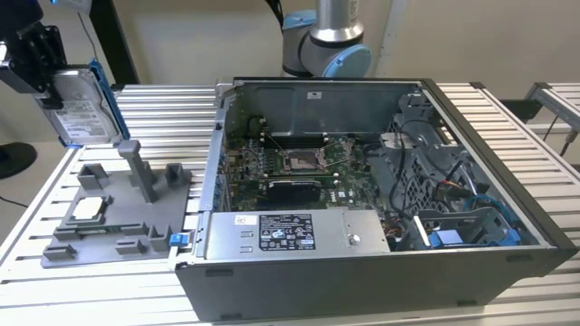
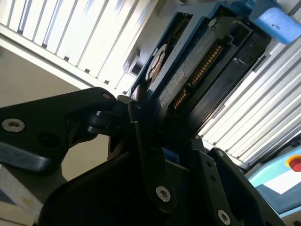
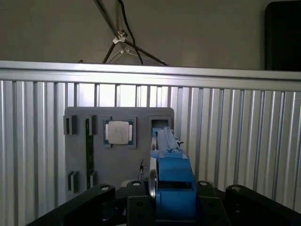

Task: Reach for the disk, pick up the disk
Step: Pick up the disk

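Here, the gripper (image 1: 45, 83) has its jaws clamped on the disk (image 1: 83, 112), lifted clear of the slatted surface (image 1: 163, 102) over its far edge at the exterior view's left. The disk's long axis stands upright, blue rails along its sides. Its white label faces the exterior camera, the print illegible. Below, a grey fixture (image 1: 154, 212) holds a square chip (image 1: 88, 208).

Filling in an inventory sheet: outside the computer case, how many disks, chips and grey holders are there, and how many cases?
disk: 1
chip: 1
grey holder: 1
computer case: 1
Total: 4
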Robot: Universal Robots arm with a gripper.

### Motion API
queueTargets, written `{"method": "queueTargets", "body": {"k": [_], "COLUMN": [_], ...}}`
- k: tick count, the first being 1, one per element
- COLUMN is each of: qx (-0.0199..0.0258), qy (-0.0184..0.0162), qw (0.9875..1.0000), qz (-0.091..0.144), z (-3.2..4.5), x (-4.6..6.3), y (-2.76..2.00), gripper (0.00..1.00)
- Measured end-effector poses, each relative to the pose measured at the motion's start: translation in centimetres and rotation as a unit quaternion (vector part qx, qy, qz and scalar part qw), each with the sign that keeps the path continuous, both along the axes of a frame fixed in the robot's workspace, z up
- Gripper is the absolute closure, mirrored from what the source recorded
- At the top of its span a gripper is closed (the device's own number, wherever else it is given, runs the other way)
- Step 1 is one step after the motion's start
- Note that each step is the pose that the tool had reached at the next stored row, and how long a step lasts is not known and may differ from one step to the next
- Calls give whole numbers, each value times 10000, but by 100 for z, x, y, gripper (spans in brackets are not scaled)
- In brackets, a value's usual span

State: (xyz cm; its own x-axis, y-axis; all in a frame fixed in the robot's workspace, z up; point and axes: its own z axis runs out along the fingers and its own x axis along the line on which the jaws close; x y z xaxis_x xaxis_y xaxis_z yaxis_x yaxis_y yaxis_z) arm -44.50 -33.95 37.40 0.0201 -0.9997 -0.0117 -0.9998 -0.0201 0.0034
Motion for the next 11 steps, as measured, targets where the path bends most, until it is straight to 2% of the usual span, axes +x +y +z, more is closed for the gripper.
{"method": "queueTargets", "body": {"k": [11], "qx": [0], "qy": [0], "qw": [10000], "qz": [2], "z": [156], "x": [0], "y": [0], "gripper": [100]}}
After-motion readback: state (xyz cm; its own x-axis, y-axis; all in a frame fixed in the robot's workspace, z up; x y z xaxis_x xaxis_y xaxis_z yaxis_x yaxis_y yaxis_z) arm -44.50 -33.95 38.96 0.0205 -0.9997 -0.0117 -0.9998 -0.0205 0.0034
